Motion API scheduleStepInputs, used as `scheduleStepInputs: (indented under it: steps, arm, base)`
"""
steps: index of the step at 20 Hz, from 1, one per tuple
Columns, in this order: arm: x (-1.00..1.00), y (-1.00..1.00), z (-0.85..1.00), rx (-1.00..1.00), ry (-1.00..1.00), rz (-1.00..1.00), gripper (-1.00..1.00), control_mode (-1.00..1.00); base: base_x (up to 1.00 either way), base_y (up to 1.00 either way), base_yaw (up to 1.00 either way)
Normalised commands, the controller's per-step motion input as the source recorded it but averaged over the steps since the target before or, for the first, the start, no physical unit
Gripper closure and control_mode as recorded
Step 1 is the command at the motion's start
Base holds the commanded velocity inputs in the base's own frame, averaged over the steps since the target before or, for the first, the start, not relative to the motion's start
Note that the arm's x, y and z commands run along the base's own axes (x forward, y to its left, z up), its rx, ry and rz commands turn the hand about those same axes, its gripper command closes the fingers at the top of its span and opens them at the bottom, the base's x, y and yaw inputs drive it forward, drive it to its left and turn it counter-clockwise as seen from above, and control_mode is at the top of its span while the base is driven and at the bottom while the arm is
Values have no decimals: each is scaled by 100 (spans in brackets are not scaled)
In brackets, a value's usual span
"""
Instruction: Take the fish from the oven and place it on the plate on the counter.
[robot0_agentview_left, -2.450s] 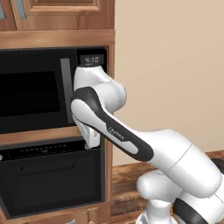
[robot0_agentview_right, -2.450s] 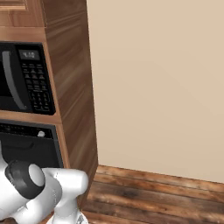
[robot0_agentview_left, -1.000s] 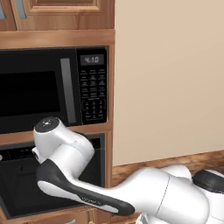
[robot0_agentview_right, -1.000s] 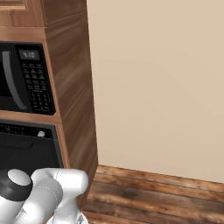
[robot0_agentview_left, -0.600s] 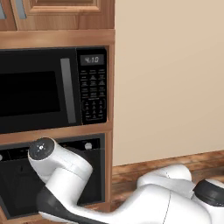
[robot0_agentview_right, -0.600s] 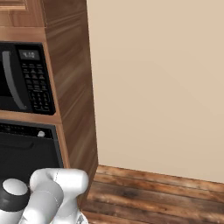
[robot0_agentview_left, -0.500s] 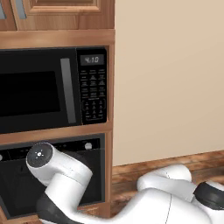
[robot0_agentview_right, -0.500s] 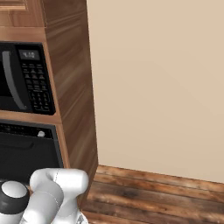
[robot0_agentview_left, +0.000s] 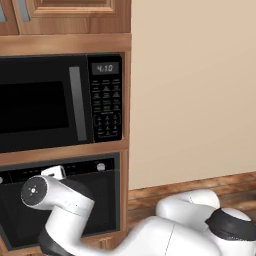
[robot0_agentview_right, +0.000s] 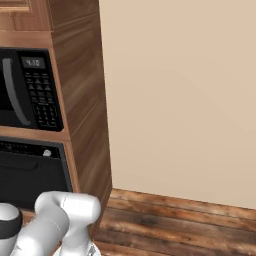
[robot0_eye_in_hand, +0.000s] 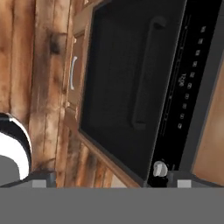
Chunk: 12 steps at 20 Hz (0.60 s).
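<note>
The oven (robot0_agentview_left: 102, 200) is a black built-in unit under the microwave, and its dark glass door is shut. In the hand view the oven door (robot0_eye_in_hand: 113, 78) appears rolled sideways, with its long bar handle (robot0_eye_in_hand: 144, 74) and the control strip with a round silver knob (robot0_eye_in_hand: 159, 168). My gripper (robot0_eye_in_hand: 111, 179) faces that door from a short distance, open and holding nothing. In the left base view my arm's bend (robot0_agentview_left: 35, 192) hangs in front of the oven's left half. The fish, the plate and the counter are out of view.
A black microwave (robot0_agentview_left: 50, 102) with keypad and clock sits above the oven in a wooden cabinet column (robot0_agentview_right: 82, 100). Below the oven is a wooden drawer with a silver handle (robot0_eye_in_hand: 73, 72). A beige wall (robot0_agentview_right: 185, 100) and plank floor (robot0_agentview_right: 175, 225) lie to the right.
My arm has swung down from microwave height to the front of the oven, its elbow sinking lower and leftward. The jaws stayed open and the oven door has not moved.
</note>
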Motion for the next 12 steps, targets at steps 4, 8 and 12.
scheduleStepInputs:
  steps: [4,8,12]
  arm:
    - [52,23,-1,0,-23,0,-100,-100]
    - [18,31,-10,0,-25,0,-100,-100]
    - [7,20,-30,0,-30,0,-100,-100]
  base:
    - [0,0,0]
    - [0,0,0]
    - [0,0,0]
